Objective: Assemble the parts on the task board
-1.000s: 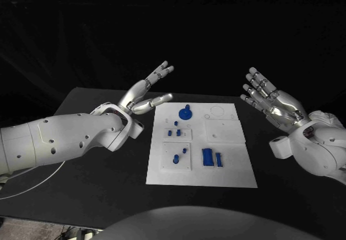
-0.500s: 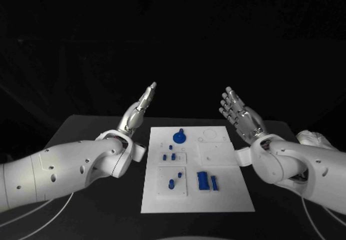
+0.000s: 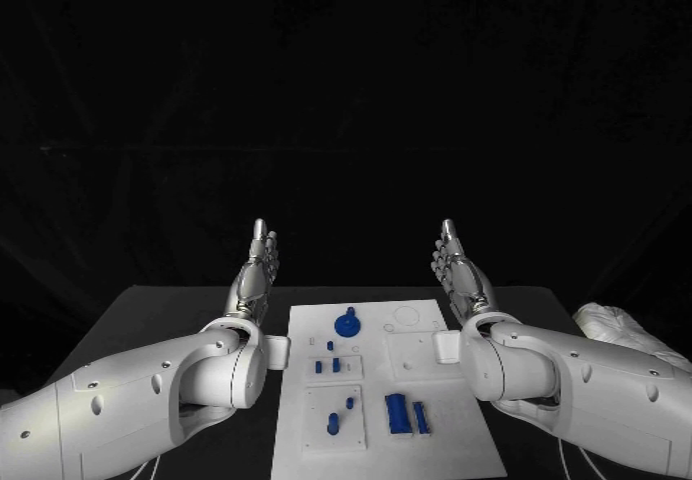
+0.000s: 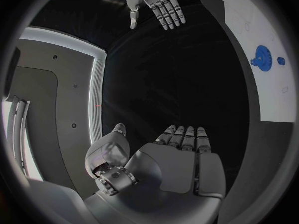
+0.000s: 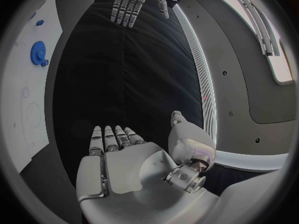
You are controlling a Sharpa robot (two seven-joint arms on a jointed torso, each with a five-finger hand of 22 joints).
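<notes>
I see left hand point(image 3: 257, 272) and right hand point(image 3: 459, 272) raised above task board point(image 3: 447, 445), fingers straight, holding nothing; blue gear point(image 3: 348, 324) on board.

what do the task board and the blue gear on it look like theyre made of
Task board: looks like matte white paper, flat, even, no glare, with thin drawn outlines. Blue gear: probably moulded or printed plastic, given its uniform saturated blue and dull surface. Neither can be confirmed by look alone.
</notes>
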